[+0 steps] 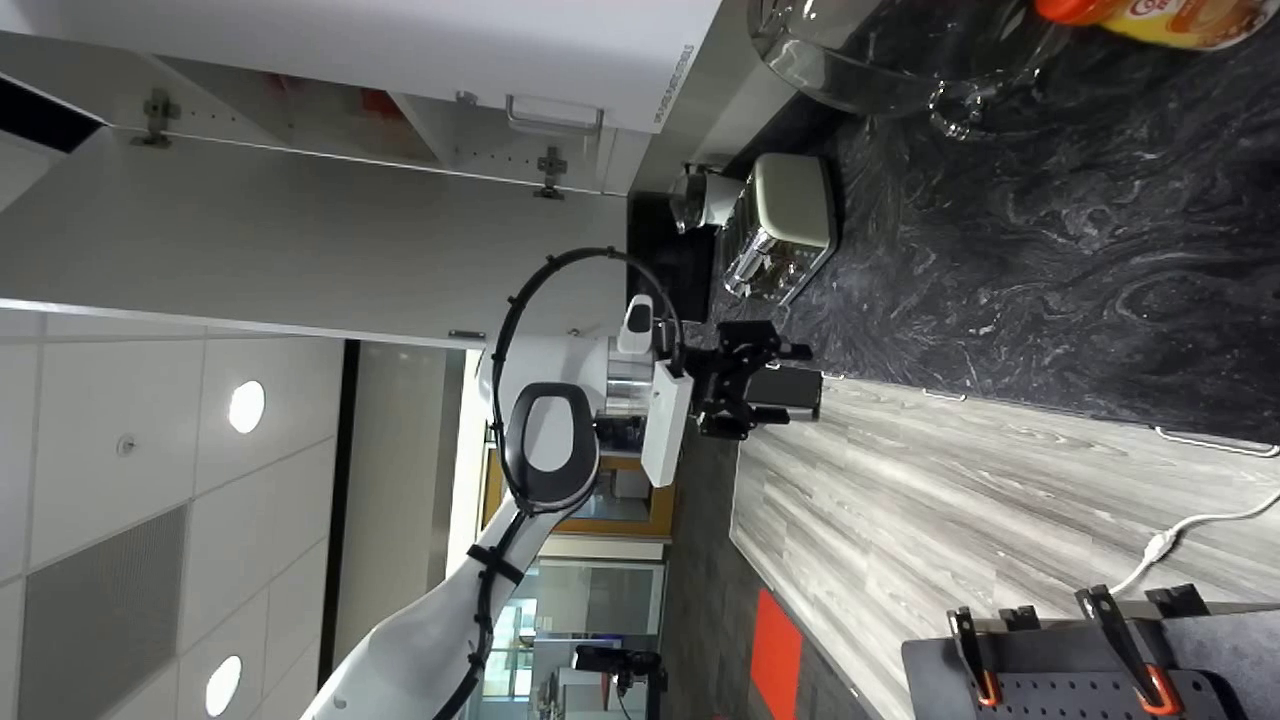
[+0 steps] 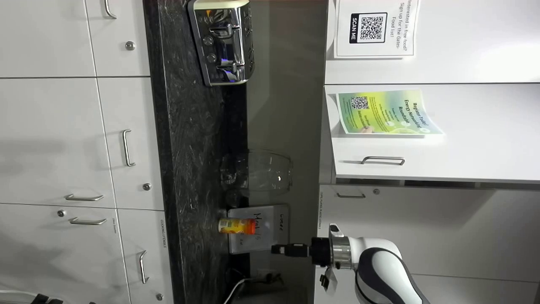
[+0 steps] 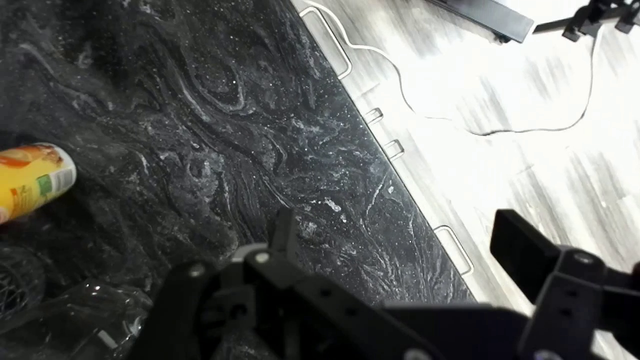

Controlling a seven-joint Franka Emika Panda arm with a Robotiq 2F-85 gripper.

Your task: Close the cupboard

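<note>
The cupboard door [image 1: 330, 240] is a large flat pale grey panel, standing open on two dark hinges in an exterior view. Part of the inside [image 1: 300, 105] shows shelves and something reddish. In an exterior view the door [image 2: 472, 139] is white, angled outward, with a green-yellow flyer and a metal handle [image 2: 384, 159]; a dark gap shows along its free edge. My gripper [image 1: 790, 383] points down, open and empty, below the door's handle-side edge; it also shows in an exterior view [image 2: 276, 249]. My wrist overlaps the door's corner; contact cannot be told. In the wrist view the fingers [image 3: 395, 225] are apart; the cupboard is out of view.
Below is the black marbled worktop [image 1: 1050, 250] with a toaster [image 1: 785, 225], a clear glass vessel [image 2: 270, 171] and a yellow-orange canister [image 2: 236, 226]. A neighbouring closed door [image 2: 405, 228] lies behind my arm. Drawer handles [image 3: 455, 250] stick out along the worktop's edge.
</note>
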